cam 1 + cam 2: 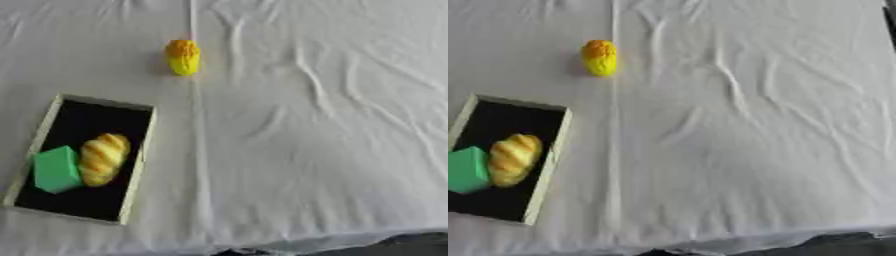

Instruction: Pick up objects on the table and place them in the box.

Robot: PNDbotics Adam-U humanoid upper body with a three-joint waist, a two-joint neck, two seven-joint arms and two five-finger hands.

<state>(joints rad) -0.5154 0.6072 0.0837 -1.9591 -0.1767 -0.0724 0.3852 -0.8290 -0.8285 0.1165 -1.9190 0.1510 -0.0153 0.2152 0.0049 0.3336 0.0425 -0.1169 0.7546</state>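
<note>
A small yellow object with an orange top (183, 57) lies on the white cloth at the far middle-left of the table. Nearer, at the left, is a shallow box (142, 150) with a pale rim and a black floor. Inside it lie a golden bread loaf (103, 158) and, touching its left side, a green block (56, 169). Neither hand shows in either view.
The white tablecloth (315, 150) is wrinkled, with creases running across its right half and a straight fold line down from the yellow object. The table's near edge shows as a dark strip (411, 245) at the bottom right.
</note>
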